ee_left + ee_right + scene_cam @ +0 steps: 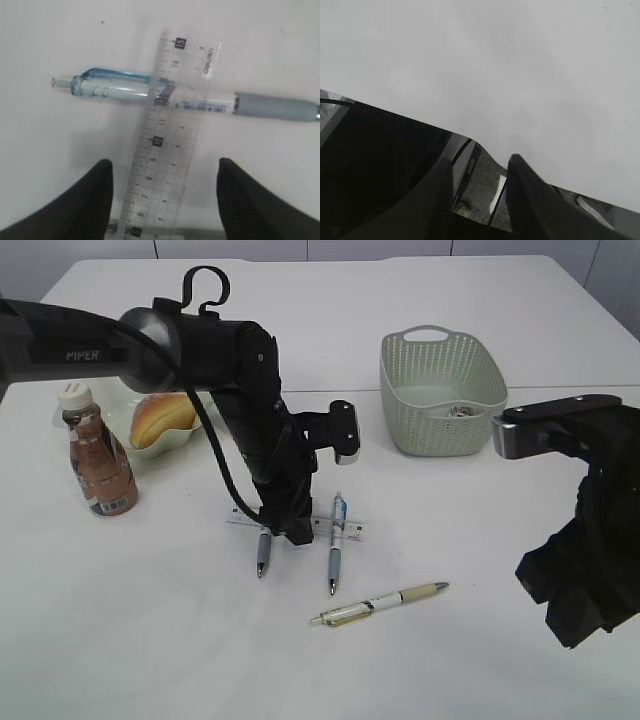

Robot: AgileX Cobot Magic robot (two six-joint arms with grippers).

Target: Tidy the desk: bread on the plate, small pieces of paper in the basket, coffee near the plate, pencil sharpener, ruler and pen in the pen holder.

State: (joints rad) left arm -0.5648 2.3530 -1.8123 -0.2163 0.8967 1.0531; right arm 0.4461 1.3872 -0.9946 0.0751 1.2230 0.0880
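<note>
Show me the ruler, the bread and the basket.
ruler (165, 150): left wrist view, mid-scale.
bread (162, 418): exterior view, top crust.
basket (445, 430): exterior view, front wall.

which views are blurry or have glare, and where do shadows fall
Left wrist view: ruler and blue pen slightly soft, the dark fingers blurred. Right wrist view: mostly featureless grey, low contrast. Exterior view: sharpest, even light, faint shadows beside the pens on the table.

The left arm (75, 350) bears the marking "PIPER" (white lettering). The ruler (165, 150) shows "15" toward 12 o'clock and "10" mid-scale.
</note>
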